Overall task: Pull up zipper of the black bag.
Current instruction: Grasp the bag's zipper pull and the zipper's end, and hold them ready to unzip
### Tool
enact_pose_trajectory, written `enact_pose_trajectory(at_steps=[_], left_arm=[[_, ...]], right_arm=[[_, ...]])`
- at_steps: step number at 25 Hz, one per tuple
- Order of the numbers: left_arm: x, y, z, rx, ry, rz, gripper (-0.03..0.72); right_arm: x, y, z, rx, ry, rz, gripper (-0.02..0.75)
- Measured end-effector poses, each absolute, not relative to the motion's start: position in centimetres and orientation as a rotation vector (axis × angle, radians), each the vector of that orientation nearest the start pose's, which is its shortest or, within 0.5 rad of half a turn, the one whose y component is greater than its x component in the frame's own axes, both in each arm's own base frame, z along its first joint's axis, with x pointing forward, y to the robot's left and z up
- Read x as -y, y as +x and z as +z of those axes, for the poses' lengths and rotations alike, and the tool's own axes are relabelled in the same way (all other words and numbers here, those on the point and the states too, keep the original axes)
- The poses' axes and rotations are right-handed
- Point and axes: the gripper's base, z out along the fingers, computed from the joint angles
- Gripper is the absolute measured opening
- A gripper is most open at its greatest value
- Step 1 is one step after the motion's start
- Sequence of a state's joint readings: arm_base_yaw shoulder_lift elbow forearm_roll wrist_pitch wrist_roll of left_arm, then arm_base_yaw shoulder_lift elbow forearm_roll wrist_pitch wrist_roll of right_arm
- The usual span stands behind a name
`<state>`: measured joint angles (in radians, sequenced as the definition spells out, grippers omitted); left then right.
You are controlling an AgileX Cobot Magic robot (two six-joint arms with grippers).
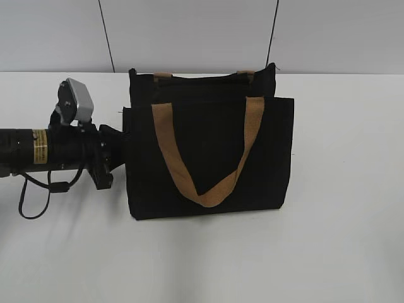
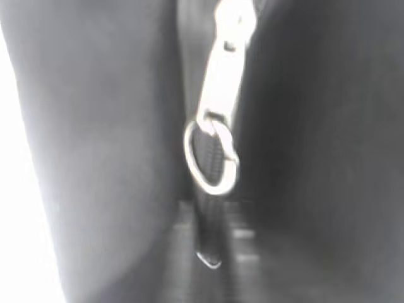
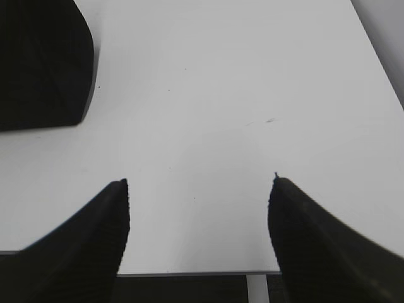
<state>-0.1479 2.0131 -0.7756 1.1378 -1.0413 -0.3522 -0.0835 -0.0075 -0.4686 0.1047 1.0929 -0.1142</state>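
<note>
The black bag point(image 1: 208, 158) stands upright on the white table, with a tan strap point(image 1: 208, 189) hanging down its front. My left gripper point(image 1: 120, 144) reaches in at the bag's left side, and its tips are hidden by the fabric there. In the left wrist view the zipper's silver pull tab point(image 2: 222, 69) and its ring point(image 2: 211, 158) fill the middle, blurred, between dark bag fabric. A dark strip runs from the ring into my left gripper point(image 2: 213, 252), which looks shut on it. My right gripper point(image 3: 199, 183) is open and empty over bare table, with a bag corner point(image 3: 38, 63) at the upper left.
The left arm point(image 1: 50, 148) lies level across the table's left side, with a cable loop point(image 1: 35, 196) beneath it. The table's near edge point(image 3: 189, 273) shows just below the right gripper. A grey wall stands behind the table.
</note>
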Motion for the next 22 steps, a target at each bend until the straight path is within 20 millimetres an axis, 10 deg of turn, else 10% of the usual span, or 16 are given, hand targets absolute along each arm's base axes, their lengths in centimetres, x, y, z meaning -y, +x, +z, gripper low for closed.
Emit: enact_pose_trajectory(at_steps=[7,22], left_arm=[[11.9,31.1,11.7,-1.624,1.133,-0.700,-0.006],[10.3,31.4,20.3,-1.577,0.999,-0.374,-0.008]], right_arm=[[-0.9,-0.3,26.6,-2.095,-0.038,0.007,0.522],[-0.9,-0.3,26.6,-2.095,-0.038,0.010,0.522]])
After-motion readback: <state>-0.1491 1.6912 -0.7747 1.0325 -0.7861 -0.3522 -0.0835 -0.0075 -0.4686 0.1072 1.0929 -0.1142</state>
